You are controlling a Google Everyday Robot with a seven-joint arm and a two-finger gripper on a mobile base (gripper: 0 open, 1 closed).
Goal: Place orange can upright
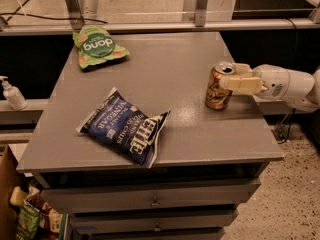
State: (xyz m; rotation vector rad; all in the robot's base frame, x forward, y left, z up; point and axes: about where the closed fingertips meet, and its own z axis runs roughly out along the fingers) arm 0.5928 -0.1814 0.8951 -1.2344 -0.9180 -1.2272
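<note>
The orange can (217, 94) stands upright on the grey table (170, 74) near its right edge, its silver top facing up. My gripper (229, 75) reaches in from the right. Its pale fingers (242, 84) straddle the can's upper part, one in front and one behind, opening around it. The can's base rests on the tabletop.
A blue chip bag (125, 126) lies flat at the front middle of the table. A green bag (97, 46) lies at the back left corner. A soap bottle (12, 94) stands on a ledge to the left. Drawers (155, 201) sit below the tabletop.
</note>
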